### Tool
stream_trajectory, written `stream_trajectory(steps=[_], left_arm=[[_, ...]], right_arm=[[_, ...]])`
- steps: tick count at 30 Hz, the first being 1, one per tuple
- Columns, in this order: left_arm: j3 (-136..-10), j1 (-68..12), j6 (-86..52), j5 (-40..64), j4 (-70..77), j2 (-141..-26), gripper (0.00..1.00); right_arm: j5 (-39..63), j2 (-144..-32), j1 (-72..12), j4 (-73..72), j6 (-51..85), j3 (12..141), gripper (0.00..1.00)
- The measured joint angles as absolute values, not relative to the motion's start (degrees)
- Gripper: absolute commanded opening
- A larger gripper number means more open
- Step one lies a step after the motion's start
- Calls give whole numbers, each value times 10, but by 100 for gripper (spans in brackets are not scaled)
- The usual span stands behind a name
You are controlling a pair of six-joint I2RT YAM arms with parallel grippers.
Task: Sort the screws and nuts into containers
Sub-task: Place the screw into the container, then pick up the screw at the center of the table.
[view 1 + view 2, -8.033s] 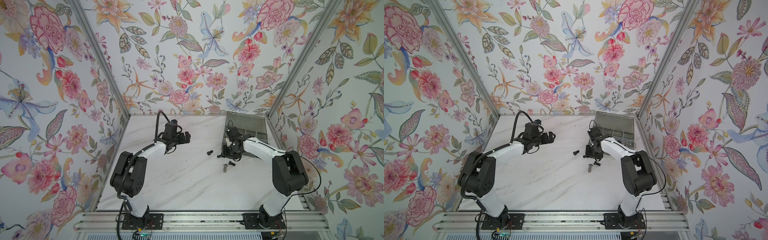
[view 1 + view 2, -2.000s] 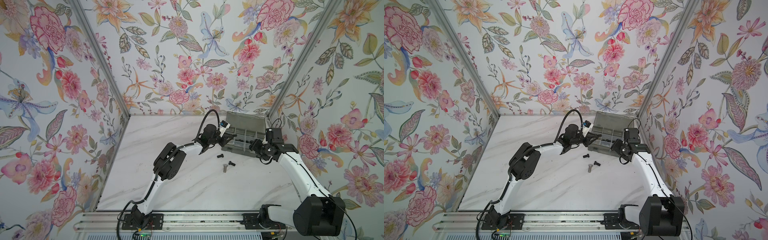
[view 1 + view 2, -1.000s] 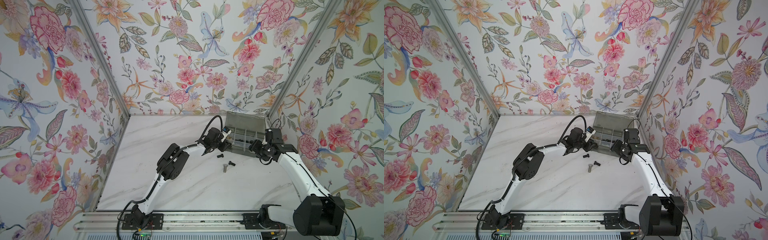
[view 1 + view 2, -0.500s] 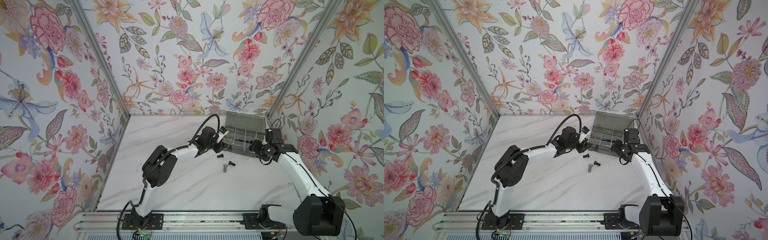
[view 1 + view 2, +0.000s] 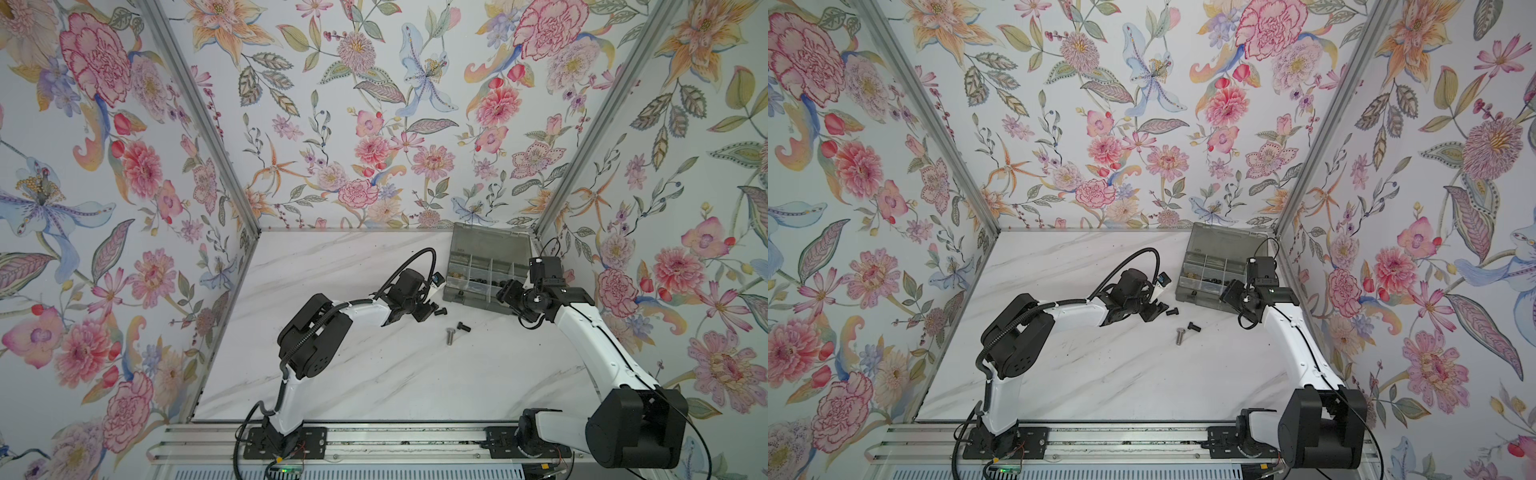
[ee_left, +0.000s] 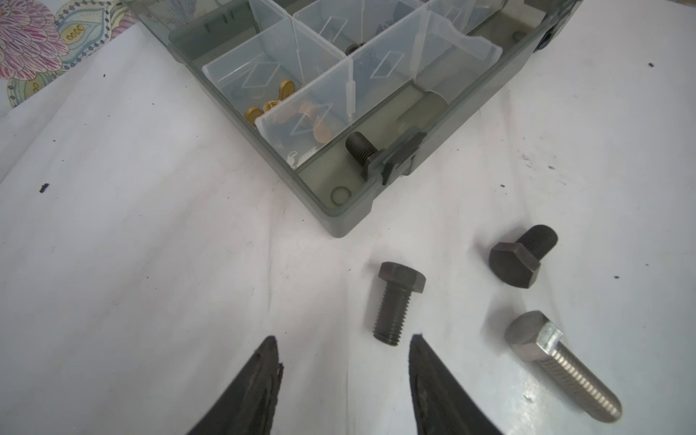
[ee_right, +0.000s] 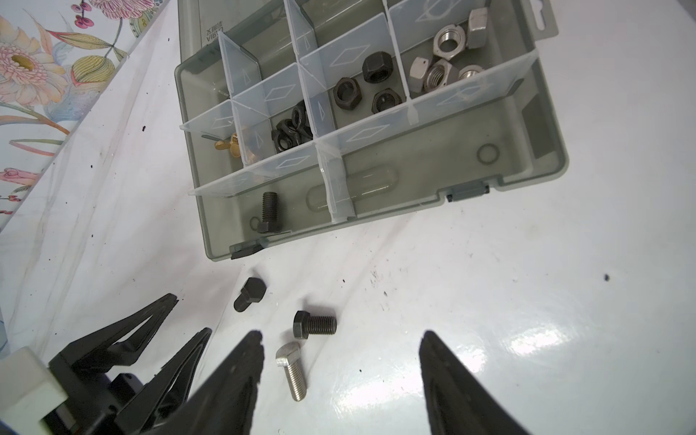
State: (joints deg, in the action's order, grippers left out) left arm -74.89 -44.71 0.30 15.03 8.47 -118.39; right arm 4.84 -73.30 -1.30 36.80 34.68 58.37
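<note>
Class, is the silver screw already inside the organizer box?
No, the silver screw lies on the table, outside the organizer box.

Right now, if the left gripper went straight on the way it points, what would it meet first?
Probably the nearest black screw, lying just ahead of the left gripper, off-centre toward one finger; beyond it, the corner of the organizer box. Depth is unclear.

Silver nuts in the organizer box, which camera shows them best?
The right wrist view: the silver nuts lie close and sharp in a corner of the organizer box. The left wrist view shows none of them. In both top views they are too small to make out.
</note>
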Motion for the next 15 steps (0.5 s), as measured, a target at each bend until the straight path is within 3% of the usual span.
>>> stream_trajectory(steps=[15], left_arm=[[-782,-477,26,148,77,-1228,62]], right_arm=[[52,-733,-13,368,347,584,69]])
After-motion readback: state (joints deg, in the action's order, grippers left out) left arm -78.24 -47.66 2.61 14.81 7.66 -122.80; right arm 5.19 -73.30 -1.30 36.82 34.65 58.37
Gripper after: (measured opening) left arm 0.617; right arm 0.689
